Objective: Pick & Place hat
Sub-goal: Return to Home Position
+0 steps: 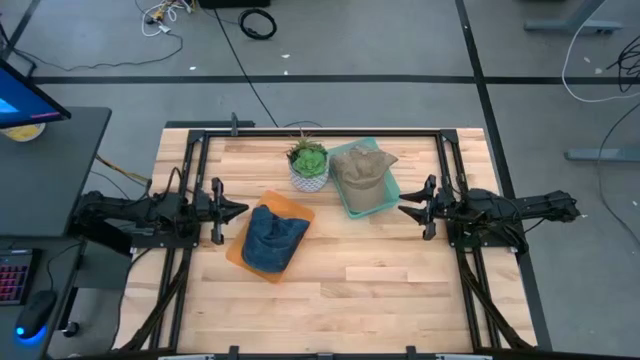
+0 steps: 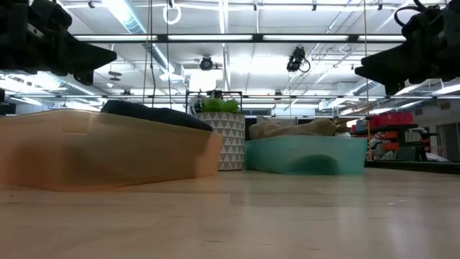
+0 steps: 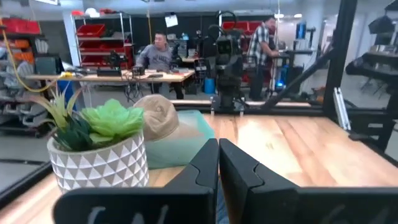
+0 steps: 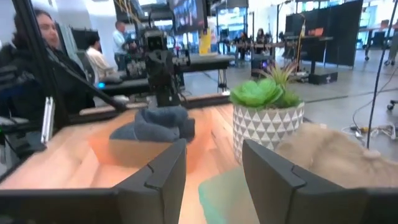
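High view, read from left to right. We see the left gripper [image 1: 238, 209] over the left part of the table [image 1: 380, 300], just beside the orange bin [image 1: 292, 204] and touching nothing. In the left wrist view its fingers [image 3: 204, 171] are pressed together along their length, with nothing between them.

Next comes the orange bin, lying at an angle near the table's middle. A blue cap [image 1: 272, 240] fills it and hides most of its floor; we cannot tell from above whether one cap or more lies there.

Behind the bin and to its right a white patterned pot [image 1: 309, 178] with a green plant [image 1: 308, 157] stands upright between the two bins.

Just beside the pot on its right lies the blue bin [image 1: 372, 208], teal in tone. The brown cap [image 1: 362, 172] sits inside it, its crown rising above the rim.

Farthest right we find the right gripper [image 1: 404, 210], near the blue bin's right side but apart from it. In the right wrist view its fingers [image 4: 165, 177] are partly open, with a clear gap between them, and they grasp nothing.

In the low view both grippers hang above the table, clear of the bins.
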{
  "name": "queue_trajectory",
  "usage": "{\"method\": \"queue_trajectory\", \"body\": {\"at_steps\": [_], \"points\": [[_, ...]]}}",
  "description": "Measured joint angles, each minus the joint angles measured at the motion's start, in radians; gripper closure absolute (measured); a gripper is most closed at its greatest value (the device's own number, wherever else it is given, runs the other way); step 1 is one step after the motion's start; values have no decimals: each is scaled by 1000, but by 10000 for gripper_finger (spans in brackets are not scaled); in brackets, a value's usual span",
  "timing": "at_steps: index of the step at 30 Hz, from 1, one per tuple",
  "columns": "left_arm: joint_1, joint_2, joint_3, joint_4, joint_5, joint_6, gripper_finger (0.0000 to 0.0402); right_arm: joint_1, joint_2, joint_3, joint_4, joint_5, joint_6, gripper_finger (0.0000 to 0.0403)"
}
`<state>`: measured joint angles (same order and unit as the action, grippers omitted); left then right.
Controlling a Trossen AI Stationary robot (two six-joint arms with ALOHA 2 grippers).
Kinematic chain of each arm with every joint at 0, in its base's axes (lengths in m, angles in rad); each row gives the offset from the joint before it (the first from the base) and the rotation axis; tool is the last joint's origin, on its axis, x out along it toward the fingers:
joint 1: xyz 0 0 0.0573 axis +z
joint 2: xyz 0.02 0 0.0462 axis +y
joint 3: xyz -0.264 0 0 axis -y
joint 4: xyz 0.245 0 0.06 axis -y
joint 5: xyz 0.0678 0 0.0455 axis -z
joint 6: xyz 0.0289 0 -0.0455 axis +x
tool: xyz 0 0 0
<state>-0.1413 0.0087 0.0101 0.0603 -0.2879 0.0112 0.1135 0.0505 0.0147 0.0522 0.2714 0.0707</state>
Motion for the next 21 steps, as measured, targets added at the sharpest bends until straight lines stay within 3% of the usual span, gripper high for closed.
{"method": "queue_trajectory", "body": {"at_steps": [9, 21], "points": [[0, 17, 0, -5, -3, 21, 383, 0, 1, 1, -2, -1, 104, 243], [0, 17, -1, 2, -3, 21, 383, 0, 1, 1, -2, -1, 105, 243]]}}
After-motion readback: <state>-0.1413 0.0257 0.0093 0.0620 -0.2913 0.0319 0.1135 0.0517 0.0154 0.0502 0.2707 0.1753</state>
